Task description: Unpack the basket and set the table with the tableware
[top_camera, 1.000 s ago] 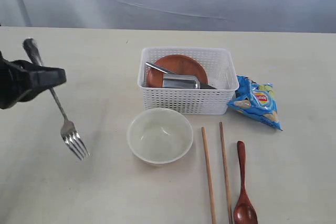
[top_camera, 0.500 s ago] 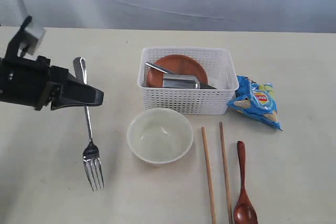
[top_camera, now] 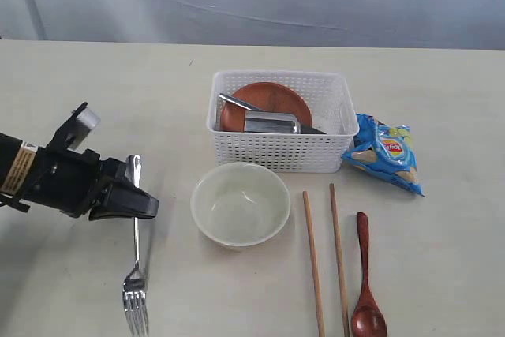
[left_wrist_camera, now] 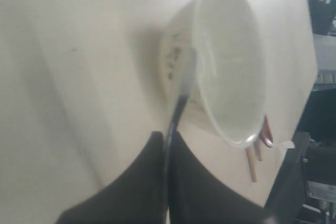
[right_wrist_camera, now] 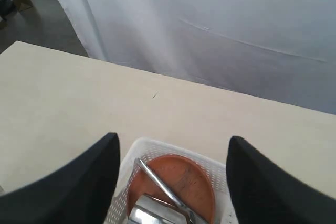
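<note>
ext view
- left jaws: closed on upper handle of fork (top_camera: 136, 258), low over left side of worktop (top_camera: 118, 84)
- fork: tines toward near edge, left of bowl (top_camera: 241, 204), apart from it; can't tell if tines touch worktop
- bowl: upright, empty, on worktop just in front of basket (top_camera: 276, 154)
- basket: centre-back of worktop, holds three items
- plate (top_camera: 272, 99): in basket, under the other two
- cup (top_camera: 271, 122): in basket, on its side over plate
- knife (top_camera: 233, 102): in basket, slants across plate, partly hidden by cup
- chopsticks (top_camera: 313, 262): two, on worktop right of bowl, roughly parallel, small gap btwn
- spoon (top_camera: 365, 282): on worktop just right of chopsticks, bowl end toward near edge
- chips bag (top_camera: 385, 151): on worktop just beside basket's right end
- right jaws: not seen here

left wrist view
- left jaws: shut on fork handle; handle blurred
- bowl: just beyond handle tip
- chopsticks: ends show past bowl

right wrist view
- right jaws: part open, nothing btwn fingers (right_wrist_camera: 100, 182)
- basket: below, seen btwn fingers, w/ plate, knife, cup inside
</note>
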Motion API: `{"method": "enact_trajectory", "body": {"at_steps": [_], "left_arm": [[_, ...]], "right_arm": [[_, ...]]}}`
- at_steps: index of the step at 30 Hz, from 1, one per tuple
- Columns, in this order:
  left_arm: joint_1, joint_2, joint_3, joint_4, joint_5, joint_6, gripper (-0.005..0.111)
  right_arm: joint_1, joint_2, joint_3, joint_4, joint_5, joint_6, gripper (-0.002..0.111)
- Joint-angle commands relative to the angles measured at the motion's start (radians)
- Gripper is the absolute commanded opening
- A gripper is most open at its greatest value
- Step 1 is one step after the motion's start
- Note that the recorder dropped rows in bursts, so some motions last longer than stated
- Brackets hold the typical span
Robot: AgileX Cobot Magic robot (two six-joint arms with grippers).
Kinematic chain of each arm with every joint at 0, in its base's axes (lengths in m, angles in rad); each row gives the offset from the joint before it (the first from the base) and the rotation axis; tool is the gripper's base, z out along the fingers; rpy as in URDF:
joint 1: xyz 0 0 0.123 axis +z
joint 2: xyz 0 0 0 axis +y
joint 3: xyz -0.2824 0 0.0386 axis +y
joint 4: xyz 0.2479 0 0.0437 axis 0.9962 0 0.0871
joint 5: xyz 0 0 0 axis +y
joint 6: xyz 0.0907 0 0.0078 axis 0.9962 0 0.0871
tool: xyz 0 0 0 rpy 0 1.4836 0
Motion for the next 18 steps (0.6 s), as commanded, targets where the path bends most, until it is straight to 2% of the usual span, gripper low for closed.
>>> {"method": "enact_trajectory", "body": {"at_steps": [1, 8, 10, 11, 14, 18], "left_arm": [[-0.003, 0.019, 0.01, -0.001, 0.027, 0.015, 0.0], [-0.003, 0.019, 0.004, -0.001, 0.126, 0.015, 0.003], [-0.003, 0.019, -0.001, -0.001, 0.161, 0.012, 0.009], [-0.003, 0.019, -0.005, -0.001, 0.16, 0.012, 0.019], [-0.003, 0.019, -0.009, -0.001, 0.138, 0.012, 0.029], [-0.003, 0.019, -0.009, -0.001, 0.148, 0.012, 0.03]], "right_arm": [[-0.004, 0.003, 0.002, -0.004, -0.005, 0.002, 0.057], [-0.004, 0.003, 0.002, -0.004, -0.005, 0.002, 0.057], [-0.004, 0.003, 0.002, -0.004, -0.005, 0.002, 0.057], [-0.004, 0.003, 0.002, -0.004, -0.005, 0.002, 0.057], [-0.004, 0.003, 0.002, -0.004, -0.005, 0.002, 0.057], [-0.004, 0.003, 0.002, -0.004, -0.005, 0.002, 0.057]]}}
